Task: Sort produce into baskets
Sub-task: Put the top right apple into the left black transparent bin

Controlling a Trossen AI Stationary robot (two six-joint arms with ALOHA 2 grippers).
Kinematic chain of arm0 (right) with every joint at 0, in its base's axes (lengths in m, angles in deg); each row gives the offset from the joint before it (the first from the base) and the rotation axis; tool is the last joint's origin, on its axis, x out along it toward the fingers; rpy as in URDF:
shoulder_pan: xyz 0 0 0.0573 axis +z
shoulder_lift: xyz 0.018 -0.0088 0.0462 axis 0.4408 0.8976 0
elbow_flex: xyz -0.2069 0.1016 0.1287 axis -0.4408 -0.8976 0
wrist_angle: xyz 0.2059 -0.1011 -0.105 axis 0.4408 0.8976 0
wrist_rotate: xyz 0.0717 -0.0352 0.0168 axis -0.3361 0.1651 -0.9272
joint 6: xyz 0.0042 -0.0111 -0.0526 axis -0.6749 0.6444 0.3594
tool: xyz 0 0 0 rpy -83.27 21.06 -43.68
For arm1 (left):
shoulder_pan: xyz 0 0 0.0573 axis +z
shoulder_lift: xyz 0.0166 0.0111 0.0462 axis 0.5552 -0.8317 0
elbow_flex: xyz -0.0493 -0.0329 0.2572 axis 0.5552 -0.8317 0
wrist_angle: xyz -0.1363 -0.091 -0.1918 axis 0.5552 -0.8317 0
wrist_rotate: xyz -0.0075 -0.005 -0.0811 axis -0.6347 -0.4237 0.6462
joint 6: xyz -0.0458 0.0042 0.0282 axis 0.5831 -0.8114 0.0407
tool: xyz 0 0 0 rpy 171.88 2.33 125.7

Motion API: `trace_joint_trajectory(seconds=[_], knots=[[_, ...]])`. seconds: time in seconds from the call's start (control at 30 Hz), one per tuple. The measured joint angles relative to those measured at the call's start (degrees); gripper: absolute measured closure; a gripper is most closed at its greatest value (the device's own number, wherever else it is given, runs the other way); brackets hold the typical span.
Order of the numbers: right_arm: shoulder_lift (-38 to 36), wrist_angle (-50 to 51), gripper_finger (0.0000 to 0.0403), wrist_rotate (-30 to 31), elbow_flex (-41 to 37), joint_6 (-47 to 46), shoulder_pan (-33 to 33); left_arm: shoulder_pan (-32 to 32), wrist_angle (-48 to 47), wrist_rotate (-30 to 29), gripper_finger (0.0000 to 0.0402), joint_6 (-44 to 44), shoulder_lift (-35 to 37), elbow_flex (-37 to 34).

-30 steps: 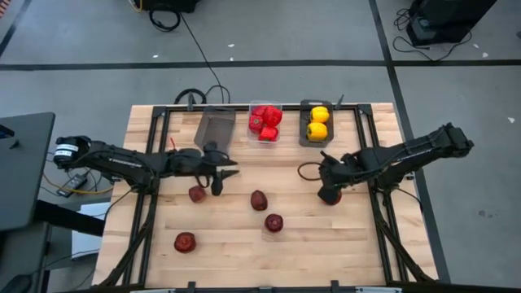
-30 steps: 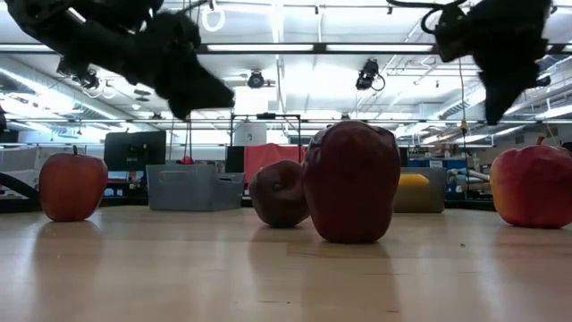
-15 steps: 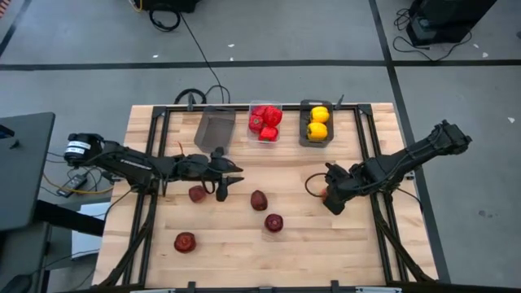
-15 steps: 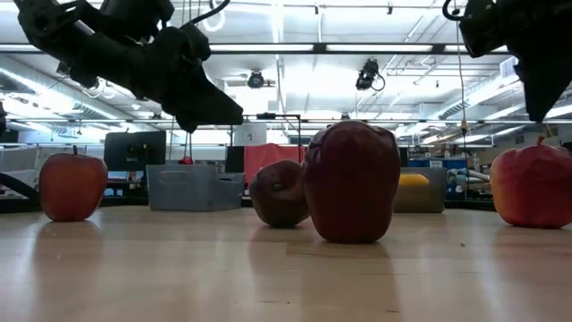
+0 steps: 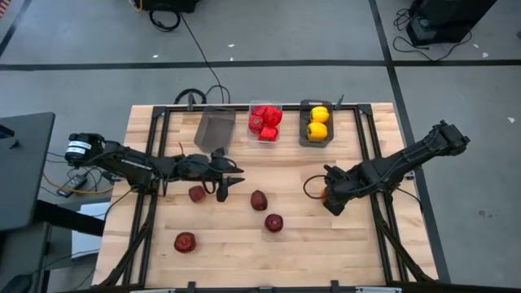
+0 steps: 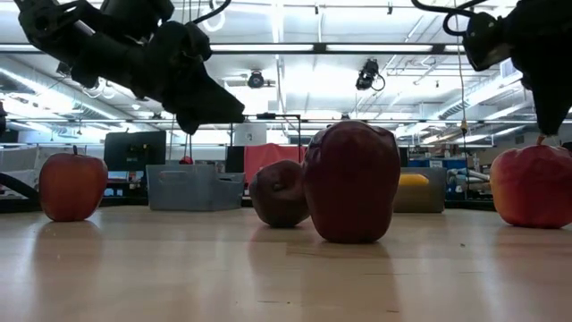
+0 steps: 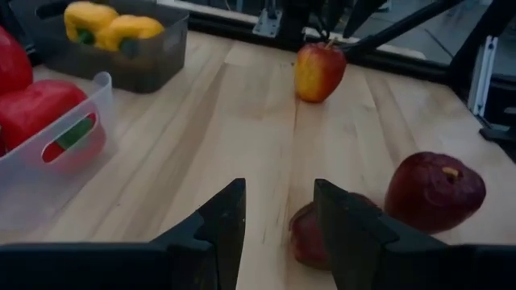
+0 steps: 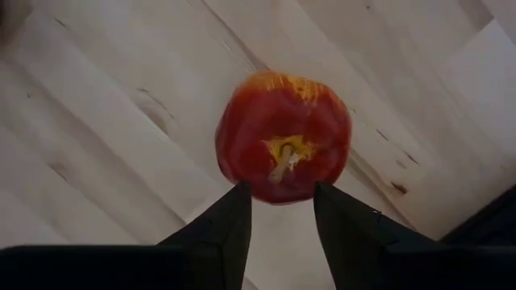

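My left gripper is open and empty, a little above the table among dark maroon apples; one apple lies partly behind one finger. My right gripper is open and points down over a red-yellow apple that rests on the table. Its fingertips stand at either side of the apple's near edge, and I see no contact. Red peppers fill the clear bin. Yellow peppers lie in a dark grey bin. Another dark grey bin stands to their left.
Two more maroon apples rest nearer the table's front edge. The three bins stand in a row at the far edge. A black frame runs along the table's sides. Bare wood lies between the apples and the bins.
My left gripper has gone a little toward the table's right edge and stayed open. My right gripper has gone a little toward the near edge and down over the red-yellow apple. The produce has stayed in place.
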Motion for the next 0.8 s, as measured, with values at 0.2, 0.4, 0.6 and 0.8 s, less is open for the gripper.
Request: trace_joint_trajectory(seconds=[0.2, 0.4, 0.6, 0.8], knots=[[0.4, 0.1, 0.0285, -0.1, 0.0, -1.3, 0.5, 0.1, 4.5, 0.0, 0.0249, -1.6, 0.0, 0.0], [2.1, -0.4, 0.0309, -0.9, 0.0, -1.2, 1.2, 0.1, 7.1, 0.0, 0.0249, -3.8, 0.0, 0.0], [3.3, -0.6, 0.0349, -2.9, 0.0, 1.7, 1.2, 0.1, 7.2, 0.0, 0.0249, -4.1, 0.0, 0.0], [3.2, -1.3, 0.0392, 0.0, 0.0, 4.3, 1.2, 0.1, 6.8, 0.0, 0.0249, -4.0, 0.0, 0.0]])
